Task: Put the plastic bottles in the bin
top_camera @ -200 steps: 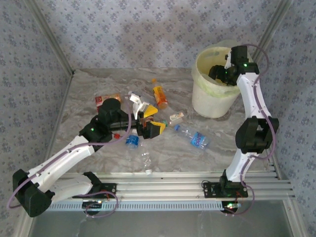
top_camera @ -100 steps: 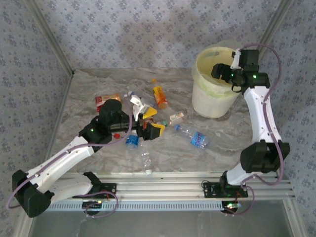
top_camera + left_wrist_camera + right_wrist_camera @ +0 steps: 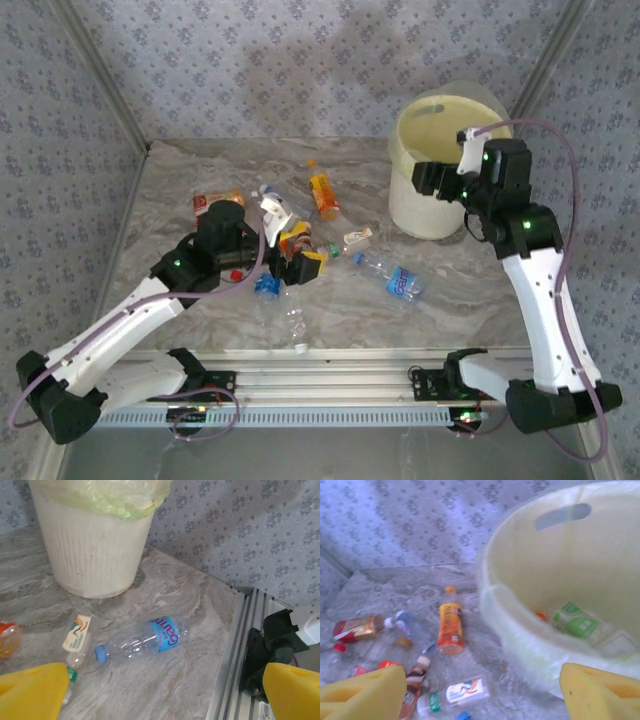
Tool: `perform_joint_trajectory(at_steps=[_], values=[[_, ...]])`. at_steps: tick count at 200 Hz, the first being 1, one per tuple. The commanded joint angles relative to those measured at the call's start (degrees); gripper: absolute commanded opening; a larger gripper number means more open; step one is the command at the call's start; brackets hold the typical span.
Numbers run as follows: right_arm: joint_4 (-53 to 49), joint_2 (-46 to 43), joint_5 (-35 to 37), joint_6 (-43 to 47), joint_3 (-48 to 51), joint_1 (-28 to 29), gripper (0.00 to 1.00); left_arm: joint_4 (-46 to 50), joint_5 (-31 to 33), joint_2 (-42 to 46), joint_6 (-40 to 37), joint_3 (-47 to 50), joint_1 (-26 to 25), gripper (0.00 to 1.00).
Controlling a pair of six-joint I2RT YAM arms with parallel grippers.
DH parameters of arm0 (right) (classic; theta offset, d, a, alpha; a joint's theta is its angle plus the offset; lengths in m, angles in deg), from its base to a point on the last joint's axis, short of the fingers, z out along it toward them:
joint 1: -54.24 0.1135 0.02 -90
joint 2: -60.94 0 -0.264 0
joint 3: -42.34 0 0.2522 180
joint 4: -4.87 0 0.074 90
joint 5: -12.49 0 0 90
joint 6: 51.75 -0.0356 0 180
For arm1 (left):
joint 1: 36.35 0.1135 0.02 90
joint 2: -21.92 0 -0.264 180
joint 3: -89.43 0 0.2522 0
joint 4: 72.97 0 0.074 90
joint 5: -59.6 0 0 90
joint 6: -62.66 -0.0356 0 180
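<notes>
On the marbled desk (image 3: 200, 160), the bin (image 3: 420, 205) stands at the far right corner. The right pincer (image 3: 428, 180), which a second ago hung over the bin's mouth, has drawn back towards the near side and now sits in front of its wall. Its yellow fingers are spread wide with nothing between them. That suggests one delivery is over and the arm is free to fetch again; a green-labelled bottle (image 3: 577, 622) already lies in the lined bottom. The left pincer (image 3: 300, 255) has hardly shifted. It is high over the cluster of bottles at the middle of the desk, likewise spread and empty, so most of the job appears to remain. The clear blue-labelled bottle (image 3: 395, 278) lies on its side between the cluster and the bin, apart from both. Its long axis runs diagonally, with the blue cap towards the cluster and the base towards the near right corner. The orange bottle (image 3: 323, 195) lies flat nearer the far edge, cap towards that edge and long axis running roughly near to far. A red-labelled bottle (image 3: 215, 202) rests towards the left edge. A small white-labelled bottle (image 3: 357, 238) lies beside the cluster.
</notes>
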Motion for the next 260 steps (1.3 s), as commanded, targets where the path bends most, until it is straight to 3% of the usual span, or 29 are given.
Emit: perform_joint_trajectory(at_steps=[1, 58, 88, 148, 205, 260], values=[[-2.1, -3.9, 2.3, -1.4, 4.1, 4.5, 0.82, 10.4, 3.5, 2.7, -2.3, -3.4, -0.4, 1.00], [-2.0, -10.5, 7.2, -11.5, 15.0, 19.5, 0.79, 25.7, 4.9, 8.5, -0.8, -2.4, -0.4, 1.00], [0.8, -10.7, 12.9, -16.6, 20.7, 29.4, 0.79, 24.4, 1.1, 14.0, -1.0, 2.6, -0.4, 1.00], [11.2, -3.9, 20.7, -24.3, 28.3, 46.2, 0.83, 24.8, 2.6, 21.0, -1.7, 7.0, -0.4, 1.00], [18.3, 8.9, 20.0, -29.6, 28.4, 53.5, 0.93, 25.7, 2.1, 24.7, -0.9, 9.5, -0.4, 0.99], [25.8, 20.8, 16.1, -32.8, 27.9, 56.2, 0.92, 25.1, 1.9, 25.9, -0.8, 9.9, -0.4, 1.00]])
